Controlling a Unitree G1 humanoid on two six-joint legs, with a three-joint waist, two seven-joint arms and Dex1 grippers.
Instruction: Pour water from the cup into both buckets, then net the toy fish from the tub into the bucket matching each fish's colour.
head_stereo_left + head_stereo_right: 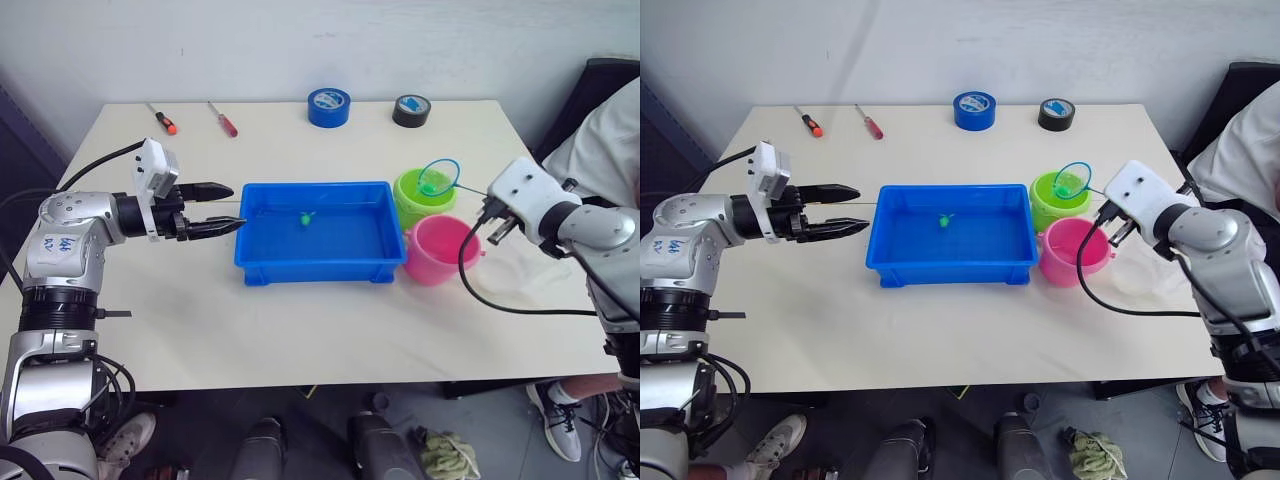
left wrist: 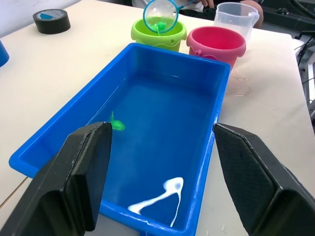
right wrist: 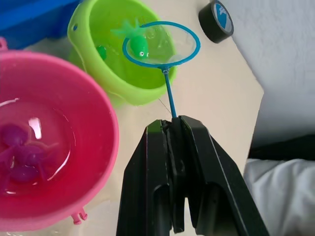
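Observation:
The blue tub (image 1: 315, 272) sits mid-table holding water and one green toy fish (image 1: 305, 217). My left gripper (image 1: 232, 208) is open beside the tub's left end, holding nothing. To the tub's right stand the lime green bucket (image 1: 418, 200) and, nearer me, the pink bucket (image 1: 440, 252). My right gripper (image 3: 172, 129) is shut on the net's thin handle. The blue-rimmed net (image 1: 438, 177) hovers over the green bucket with a green fish (image 3: 138, 44) in it. Purple-pink fish (image 3: 19, 152) lie in the pink bucket's water. The clear cup (image 2: 236, 17) stands beyond the pink bucket.
A blue tape roll (image 1: 329, 106) and a black tape roll (image 1: 411, 110) lie at the table's far edge, two red-handled screwdrivers (image 1: 163, 120) at the far left. A black cable (image 1: 480, 290) loops below my right wrist. A person's sleeve (image 1: 600, 140) is at the right.

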